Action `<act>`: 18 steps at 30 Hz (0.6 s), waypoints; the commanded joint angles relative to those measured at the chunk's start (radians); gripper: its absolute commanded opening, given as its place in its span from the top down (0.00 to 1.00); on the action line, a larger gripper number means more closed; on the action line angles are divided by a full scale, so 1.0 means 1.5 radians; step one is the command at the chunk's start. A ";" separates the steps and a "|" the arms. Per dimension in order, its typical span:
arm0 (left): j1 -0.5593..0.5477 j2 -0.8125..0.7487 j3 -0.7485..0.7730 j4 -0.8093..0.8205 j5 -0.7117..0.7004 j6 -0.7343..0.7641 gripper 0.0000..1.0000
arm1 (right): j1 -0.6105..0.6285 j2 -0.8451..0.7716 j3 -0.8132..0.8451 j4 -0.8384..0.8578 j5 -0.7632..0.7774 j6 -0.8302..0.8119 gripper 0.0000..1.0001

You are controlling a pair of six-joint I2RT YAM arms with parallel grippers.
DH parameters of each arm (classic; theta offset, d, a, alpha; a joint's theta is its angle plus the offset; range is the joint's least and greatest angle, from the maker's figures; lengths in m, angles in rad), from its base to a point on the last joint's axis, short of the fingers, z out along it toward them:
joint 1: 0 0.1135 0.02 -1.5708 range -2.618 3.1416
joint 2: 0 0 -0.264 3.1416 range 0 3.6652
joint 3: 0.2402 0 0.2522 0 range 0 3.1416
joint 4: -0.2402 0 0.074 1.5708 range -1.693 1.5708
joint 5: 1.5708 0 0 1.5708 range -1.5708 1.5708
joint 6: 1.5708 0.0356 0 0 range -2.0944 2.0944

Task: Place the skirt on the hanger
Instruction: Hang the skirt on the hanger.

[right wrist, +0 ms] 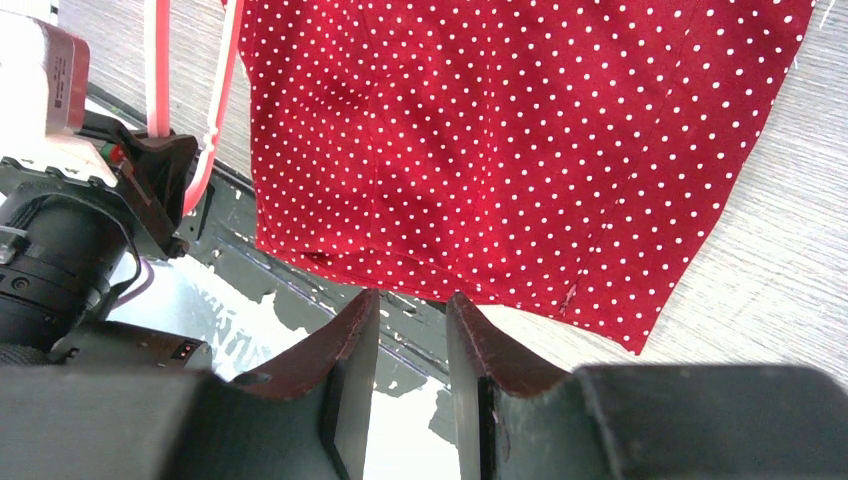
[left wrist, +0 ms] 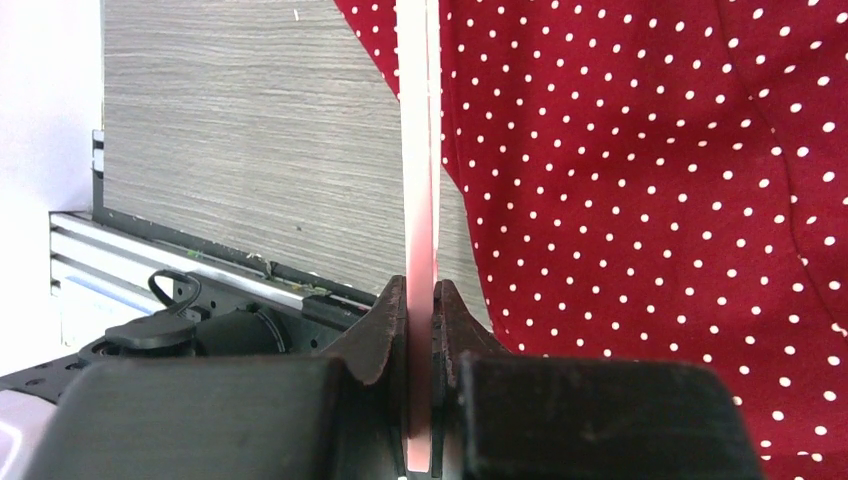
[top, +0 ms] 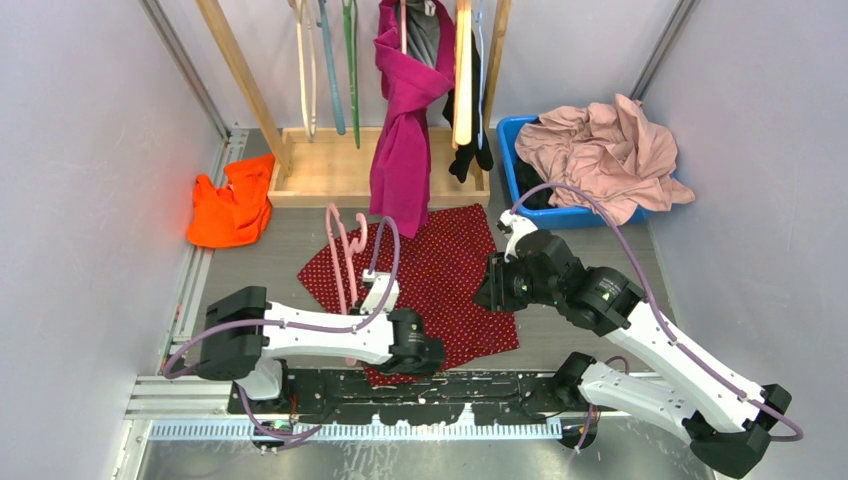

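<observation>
We are clamping the hanger point(left wrist: 418, 150) in our left gripper point(left wrist: 420, 297) beside the skirt point(left wrist: 650, 200). Our right gripper point(right wrist: 412, 300) is hovering part-open and empty, and is likely needing a skirt-edge grip next.

White-walled booth, evenly lit.
Plain white walls point(top: 80, 150) enclose a grey wood-grain tabletop point(top: 270, 270); a light wooden rack point(top: 330, 170) stands at the back, silver aluminium rail point(top: 190, 400) nearest.
</observation>
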 commanded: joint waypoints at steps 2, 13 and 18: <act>-0.024 0.006 -0.005 -0.134 0.002 -0.071 1.00 | -0.002 -0.011 -0.001 0.007 -0.009 -0.005 0.63; -0.045 -0.007 -0.069 -0.138 0.054 -0.124 1.00 | -0.002 -0.015 -0.011 0.008 -0.016 -0.008 0.63; -0.044 -0.027 -0.105 -0.138 0.076 -0.153 1.00 | -0.002 -0.008 -0.015 0.013 -0.021 -0.011 0.63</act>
